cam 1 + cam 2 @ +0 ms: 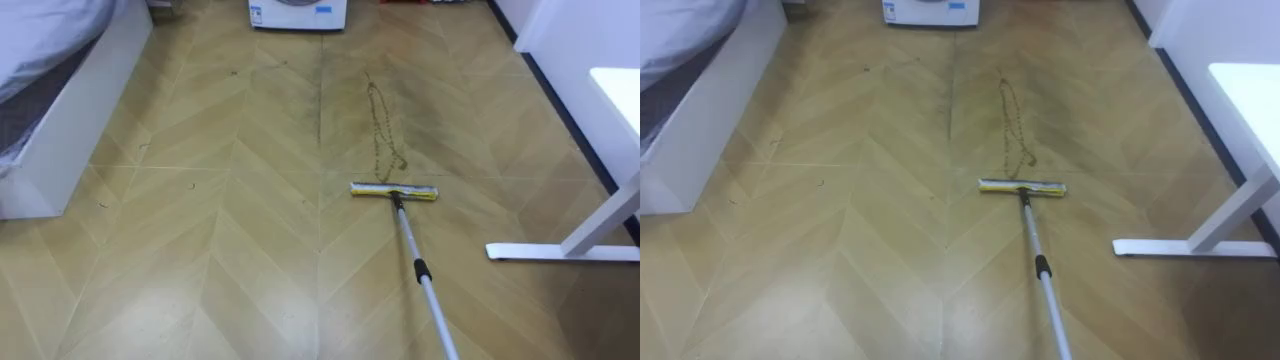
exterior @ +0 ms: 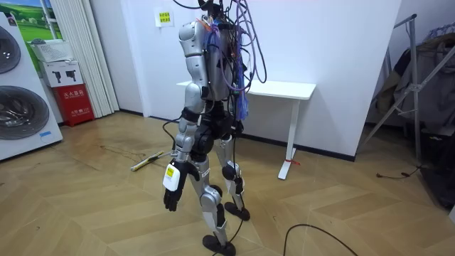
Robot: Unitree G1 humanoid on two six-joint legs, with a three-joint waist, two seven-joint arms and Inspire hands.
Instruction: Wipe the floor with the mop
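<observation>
Mop head (image 1: 394, 191): lies flat and crosswise on the floor (image 1: 200, 250), a little toward 3 o'clock from the middle of the eye view.
Mop handle (image 1: 413, 240): runs from the head toward 5 o'clock and out over the lower edge; it carries a black collar.
Dirty trail (image 1: 380, 125): a thin dark squiggle at 12 o'clock from the mop head, its near end just beside the head.
Washing machine (image 1: 298, 12): far off at 12 o'clock.
Bed (image 1: 70, 110): at 10 o'clock.
Table (image 1: 620, 95): white, at 3 o'clock, well apart from the mop head.
Left robot hand (image 2: 170, 198): hangs beside the thigh in the room view, fingers loose, holding nothing.
</observation>
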